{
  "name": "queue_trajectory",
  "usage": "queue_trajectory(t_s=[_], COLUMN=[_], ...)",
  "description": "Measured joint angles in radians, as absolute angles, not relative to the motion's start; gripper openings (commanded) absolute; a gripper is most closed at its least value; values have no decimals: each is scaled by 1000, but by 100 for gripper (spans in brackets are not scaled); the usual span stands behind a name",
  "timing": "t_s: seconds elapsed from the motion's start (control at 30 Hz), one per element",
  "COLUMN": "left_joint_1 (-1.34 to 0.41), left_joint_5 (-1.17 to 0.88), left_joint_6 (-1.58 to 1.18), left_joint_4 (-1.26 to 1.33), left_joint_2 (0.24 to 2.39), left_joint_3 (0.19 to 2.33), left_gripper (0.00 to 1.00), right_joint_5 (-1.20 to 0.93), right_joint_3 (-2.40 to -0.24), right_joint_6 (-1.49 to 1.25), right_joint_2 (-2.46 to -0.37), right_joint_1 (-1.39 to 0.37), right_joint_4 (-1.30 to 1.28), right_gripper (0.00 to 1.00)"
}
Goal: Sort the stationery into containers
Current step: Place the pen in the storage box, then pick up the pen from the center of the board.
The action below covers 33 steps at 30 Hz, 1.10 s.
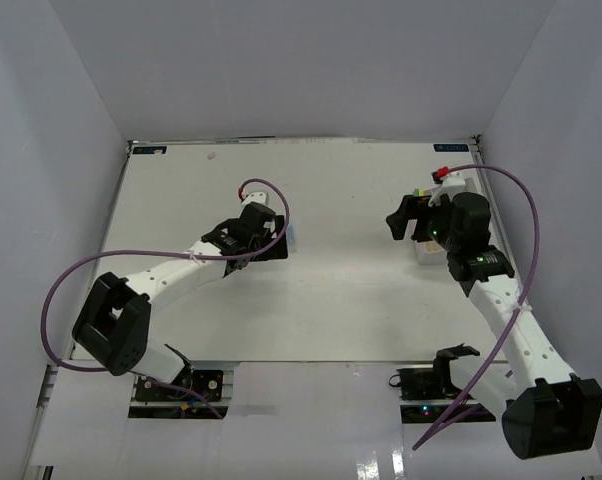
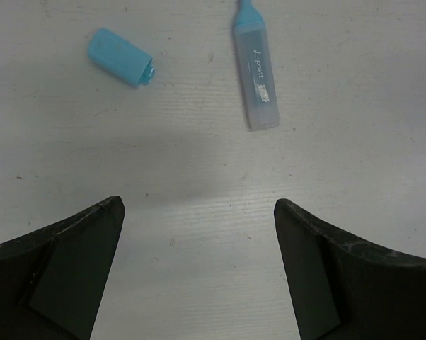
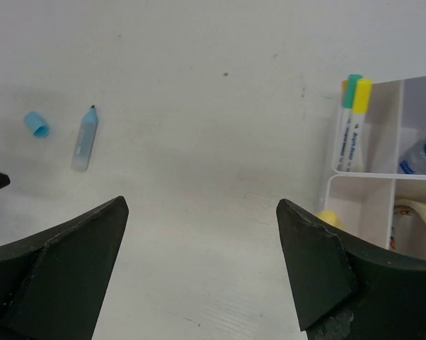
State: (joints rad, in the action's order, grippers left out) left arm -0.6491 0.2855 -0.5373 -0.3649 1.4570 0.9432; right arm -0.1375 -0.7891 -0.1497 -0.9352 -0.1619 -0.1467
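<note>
A light-blue highlighter [image 2: 256,78] lies uncapped on the table, with its light-blue cap [image 2: 119,57] lying apart to its left. My left gripper [image 2: 199,212] is open and empty, hovering just short of both. In the top view it [image 1: 269,238] is left of centre. My right gripper [image 3: 199,209] is open and empty over bare table, just left of the white organizer box [image 3: 387,185]. The box holds teal- and yellow-capped pens [image 3: 353,124], a blue bottle [image 3: 419,154], a tan loop [image 3: 419,216] and a yellow item [image 3: 327,217]. The highlighter [image 3: 84,138] and cap [image 3: 36,123] also show far left in the right wrist view.
In the top view the right arm [image 1: 461,235] covers most of the organizer box [image 1: 426,250] at the right of the white table. Grey walls close in the table on three sides. Purple cables loop from both arms.
</note>
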Motion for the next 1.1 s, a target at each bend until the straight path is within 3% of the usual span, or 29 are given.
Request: queue_trajectory(t_s=[0.33, 0.63, 0.97, 1.1], left_joint_1=[-548, -371, -344, -340], left_joint_5=[277, 201, 167, 166], left_joint_6=[-506, -437, -403, -403], left_joint_4=[-397, -411, -415, -415], left_joint_2=[1398, 1245, 1192, 1169], left_joint_3=[932, 826, 781, 778], left_gripper=[98, 98, 98, 98], right_joint_5=[-97, 16, 131, 160], right_joint_3=[-918, -1300, -1743, -1839], right_joint_6=[-168, -213, -233, -237], right_joint_2=[-1212, -1622, -2038, -2153], right_joint_1=[-455, -646, -756, -779], right_joint_4=[-186, -316, -503, -556], right_gripper=[91, 87, 85, 80])
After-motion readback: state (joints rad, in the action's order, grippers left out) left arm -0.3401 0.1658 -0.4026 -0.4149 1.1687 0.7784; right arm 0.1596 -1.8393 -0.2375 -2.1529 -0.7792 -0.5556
